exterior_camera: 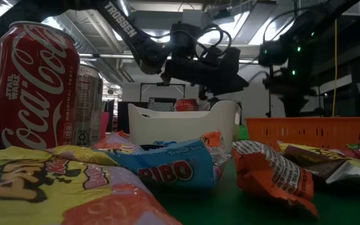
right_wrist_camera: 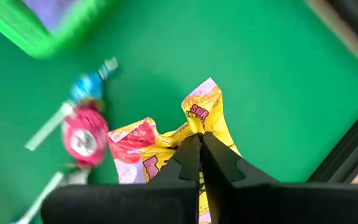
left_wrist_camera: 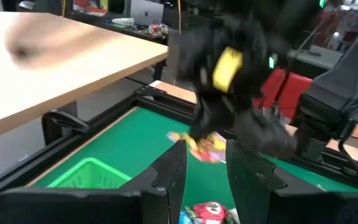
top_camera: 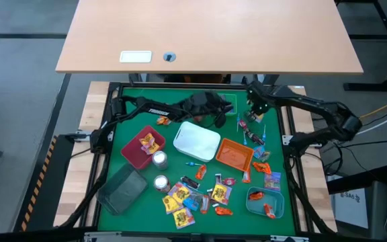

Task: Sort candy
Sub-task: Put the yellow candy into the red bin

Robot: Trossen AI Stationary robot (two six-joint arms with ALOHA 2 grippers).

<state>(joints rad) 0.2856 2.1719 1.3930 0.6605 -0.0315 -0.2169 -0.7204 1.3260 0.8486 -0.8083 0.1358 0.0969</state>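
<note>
Candy lies scattered on the green mat, most of it near the front (top_camera: 200, 191). My right gripper (right_wrist_camera: 198, 157) hangs near the far right of the mat (top_camera: 252, 114), pointing steeply down, shut on a yellow and pink candy packet (right_wrist_camera: 166, 146). The left wrist view shows that packet (left_wrist_camera: 207, 146) hanging under it. Pink and blue lollipops (right_wrist_camera: 82, 137) lie flat on the mat just beside it. My left gripper (left_wrist_camera: 207, 165) is held about level over the far middle (top_camera: 220, 121), pointing at the right gripper. It is open, with nothing between its fingers. My right gripper pinches the crumpled middle of the yellow packet (right_wrist_camera: 194, 127) between its two fingertips. The fingers come from above, slanting steeply down. The packet hangs below them with its ends spreading to either side, and it looks clear of the mat.
Trays stand on the mat: white (top_camera: 197, 139), orange (top_camera: 234, 154), maroon (top_camera: 142, 148), grey (top_camera: 121, 189), teal (top_camera: 264, 202) and green (right_wrist_camera: 48, 28) at the far edge. Two cans (top_camera: 160, 169) stand left of centre. A wooden table (top_camera: 207, 33) lies beyond.
</note>
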